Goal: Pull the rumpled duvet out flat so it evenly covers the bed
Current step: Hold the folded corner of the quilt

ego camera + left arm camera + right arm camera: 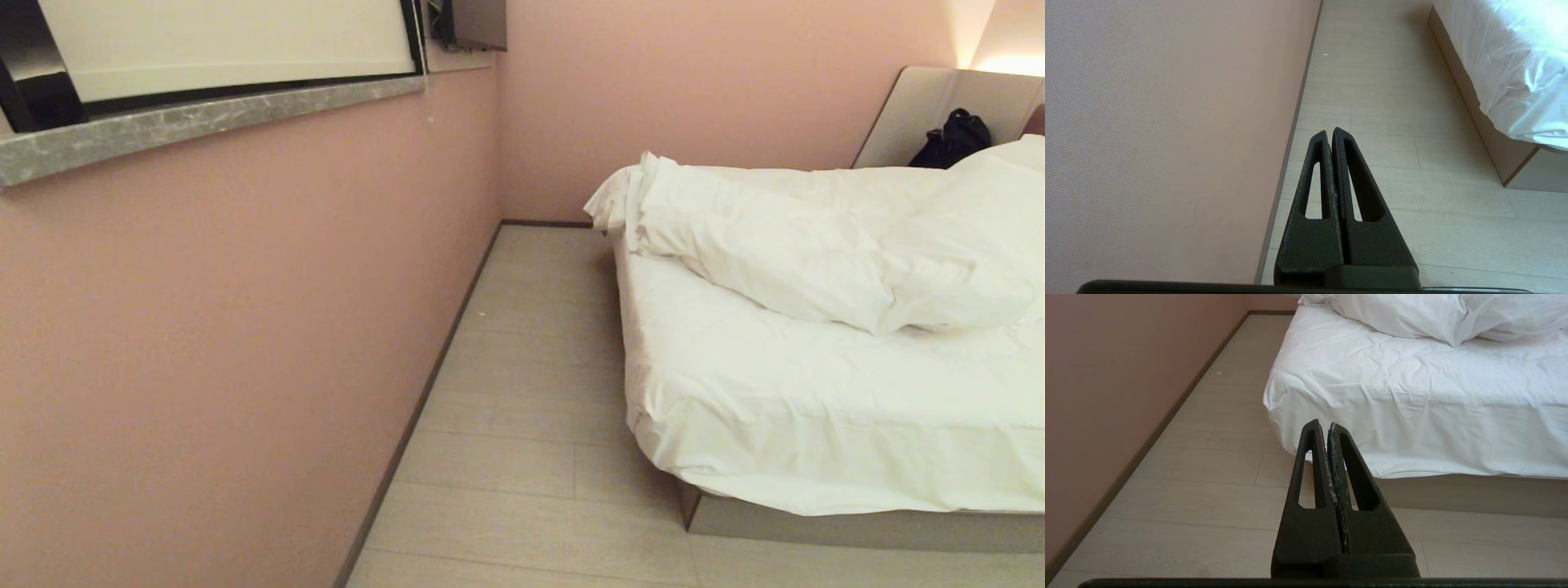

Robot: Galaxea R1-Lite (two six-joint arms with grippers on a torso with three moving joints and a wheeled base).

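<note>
The puffy white duvet (816, 245) lies bunched and folded back across the far half of the bed (816, 408), leaving the near white sheet bare. In the right wrist view the duvet (1433, 314) shows beyond the mattress corner (1298, 400). Both arms are outside the head view. My left gripper (1330, 132) is shut and empty above the floor, beside the wall, apart from the bed's corner (1515, 118). Shut and empty too, my right gripper (1323, 425) hangs over the floor short of the bed's foot.
A pink wall (245, 327) with a grey stone ledge (204, 122) runs along the left. A strip of pale wood floor (531, 408) lies between wall and bed. A black bag (951, 139) rests against the beige headboard (914, 114).
</note>
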